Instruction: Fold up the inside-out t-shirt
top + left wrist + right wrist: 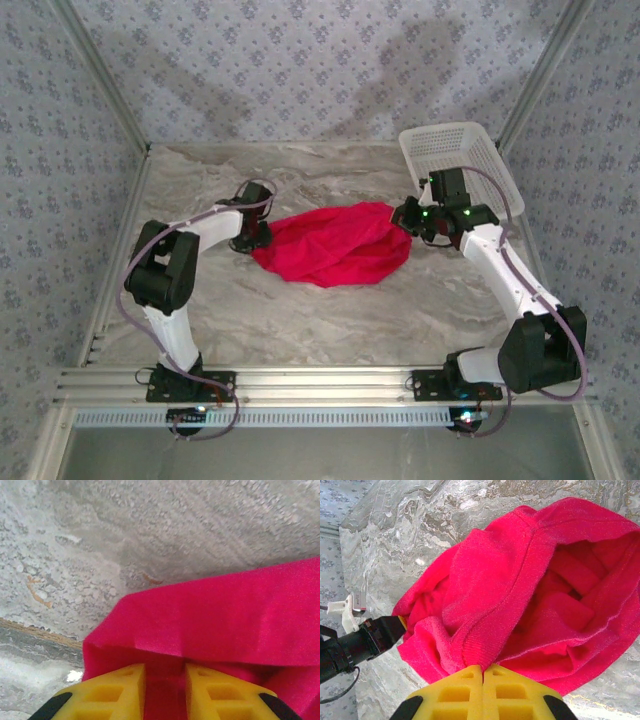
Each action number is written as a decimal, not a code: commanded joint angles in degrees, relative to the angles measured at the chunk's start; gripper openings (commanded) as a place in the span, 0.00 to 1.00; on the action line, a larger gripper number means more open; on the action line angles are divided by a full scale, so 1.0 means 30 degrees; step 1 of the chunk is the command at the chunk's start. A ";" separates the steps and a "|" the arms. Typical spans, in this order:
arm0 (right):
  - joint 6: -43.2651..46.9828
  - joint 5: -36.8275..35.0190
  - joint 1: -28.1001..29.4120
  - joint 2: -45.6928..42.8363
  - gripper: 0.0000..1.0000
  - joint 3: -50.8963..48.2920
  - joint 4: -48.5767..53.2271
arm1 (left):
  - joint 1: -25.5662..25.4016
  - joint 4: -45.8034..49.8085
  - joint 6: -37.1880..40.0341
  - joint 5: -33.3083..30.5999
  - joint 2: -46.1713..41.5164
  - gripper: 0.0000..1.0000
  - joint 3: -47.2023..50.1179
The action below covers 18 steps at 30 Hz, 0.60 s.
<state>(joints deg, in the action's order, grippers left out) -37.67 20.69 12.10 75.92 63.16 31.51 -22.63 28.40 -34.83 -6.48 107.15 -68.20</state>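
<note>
The inside-out t-shirt (335, 245) is a bunched heap of bright red cloth in the middle of the table, stretched between both grippers. My left gripper (255, 240) is at its left edge. In the left wrist view the yellow fingers (120, 692) stand slightly apart with a fold of the t-shirt (225, 620) between them, the left gripper (165, 669) still closing on it. My right gripper (405, 218) is at the shirt's right end. In the right wrist view the right gripper (483, 669) is shut tight on a ribbed seam edge of the t-shirt (520, 580).
A white mesh basket (460, 155) stands tilted at the back right, just behind the right arm. The marbled table top (300, 310) is bare in front of the shirt. Patterned walls close off the back and sides. The left gripper (385, 630) appears at the shirt's far edge in the right wrist view.
</note>
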 commanded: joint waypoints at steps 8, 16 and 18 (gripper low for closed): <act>0.0394 0.0256 -0.0340 0.0109 0.00 0.2173 0.0694 | 0.0196 0.1802 0.0508 -0.0325 -0.1214 0.00 -0.1403; 0.1558 -0.0673 -0.2763 0.0314 0.00 0.6143 0.4220 | 0.4890 0.3610 0.0687 0.4085 -0.5665 0.00 -0.5791; 0.1401 -0.0486 -0.3474 0.0301 0.00 0.6661 0.4547 | 0.6569 0.2525 -0.0189 0.5714 -0.6996 0.00 -0.5685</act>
<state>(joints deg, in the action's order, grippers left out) -34.87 20.16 4.10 77.21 79.99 40.64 -8.82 35.73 -33.10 3.29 92.82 -83.44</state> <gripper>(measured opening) 0.045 0.041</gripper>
